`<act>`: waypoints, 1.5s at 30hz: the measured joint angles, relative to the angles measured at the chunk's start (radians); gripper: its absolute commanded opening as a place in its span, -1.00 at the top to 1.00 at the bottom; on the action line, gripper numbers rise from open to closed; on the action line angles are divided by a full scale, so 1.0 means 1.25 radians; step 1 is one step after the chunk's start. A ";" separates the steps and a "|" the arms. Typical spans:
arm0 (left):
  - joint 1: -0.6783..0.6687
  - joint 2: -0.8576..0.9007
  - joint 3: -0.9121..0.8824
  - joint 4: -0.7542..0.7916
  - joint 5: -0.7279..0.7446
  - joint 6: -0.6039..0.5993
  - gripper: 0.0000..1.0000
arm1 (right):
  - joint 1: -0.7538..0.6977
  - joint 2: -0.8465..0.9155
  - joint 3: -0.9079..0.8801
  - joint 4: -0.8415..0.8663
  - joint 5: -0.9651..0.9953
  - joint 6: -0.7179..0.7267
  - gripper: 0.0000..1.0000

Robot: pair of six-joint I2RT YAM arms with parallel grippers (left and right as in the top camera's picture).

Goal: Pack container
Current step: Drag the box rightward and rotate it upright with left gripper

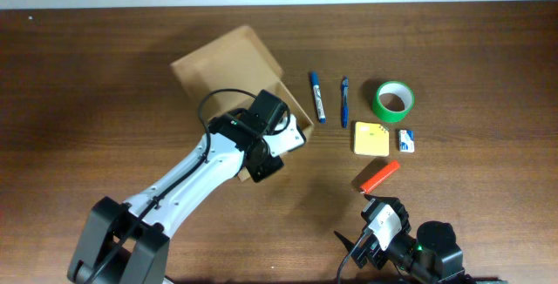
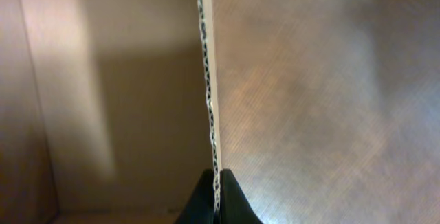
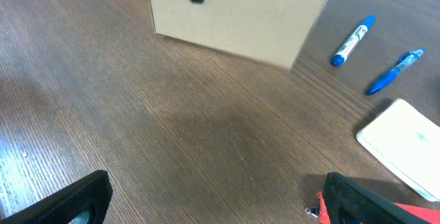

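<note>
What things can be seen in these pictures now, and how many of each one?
box: 1, tan, left of table centre, lid open
marker: 1, blue, right of the box
pen: 1, blue, right of the marker
tape: 1, green, right of the pen
notepad: 1, yellow, nearer the robot than the pen
eraser: 1, white and blue, right of the notepad
orange stick: 1, orange, nearer the robot than the notepad; kind unclear
table: 1, dark brown wood, under everything
left hand: 1, black, shut on a box wall
right hand: 1, black, open, holding nothing, by the orange stick
</note>
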 measured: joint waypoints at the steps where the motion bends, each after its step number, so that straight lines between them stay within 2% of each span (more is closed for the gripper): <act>1: -0.005 0.000 0.000 -0.004 0.009 0.020 0.97 | 0.000 0.000 0.000 0.000 0.000 0.000 -0.98; 9: -0.022 0.000 0.000 -0.015 0.110 0.126 0.97 | 0.000 0.000 0.000 0.000 0.000 0.000 -0.99; 18: -0.022 0.000 0.000 -0.022 0.131 0.185 0.97 | 0.000 0.000 0.000 0.000 0.000 0.000 -0.99; 28: -0.022 0.000 0.000 -0.034 0.077 0.251 0.97 | 0.000 0.000 0.000 0.000 0.000 0.000 -0.99; 45: -0.022 0.000 0.000 -0.058 -0.042 0.305 0.97 | 0.000 0.000 0.000 0.000 0.000 0.000 -0.98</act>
